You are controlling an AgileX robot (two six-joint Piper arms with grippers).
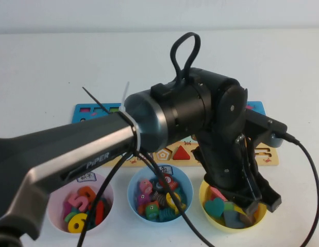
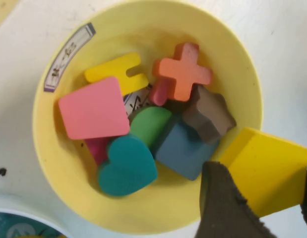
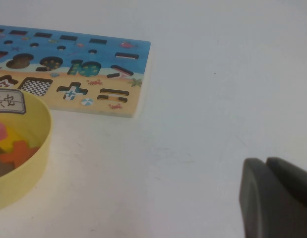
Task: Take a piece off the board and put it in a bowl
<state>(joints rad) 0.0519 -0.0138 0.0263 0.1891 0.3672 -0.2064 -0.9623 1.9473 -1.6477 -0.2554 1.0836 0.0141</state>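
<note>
My left gripper (image 1: 253, 201) hangs over the right side of the yellow bowl (image 1: 204, 194), shut on the yellow piece (image 2: 267, 163). In the left wrist view the piece sits between the dark fingers (image 2: 220, 208) just above the bowl's rim (image 2: 227, 54), which carries a white label (image 2: 69, 55). The bowl holds several coloured shapes. The board (image 1: 92, 110) lies behind the bowls, largely hidden by the arm, and its right end shows in the right wrist view (image 3: 93, 64). My right gripper (image 3: 272, 198) rests shut and empty over bare table to the right of the bowl (image 3: 29, 163).
A pink bowl (image 1: 56, 198) and a blue bowl (image 1: 133, 186), both with several pieces, stand left of the yellow one. A red triangle (image 1: 181, 153) stays on the board beside an empty pentagon slot (image 1: 163, 154). A black cable (image 1: 314, 185) loops at the right.
</note>
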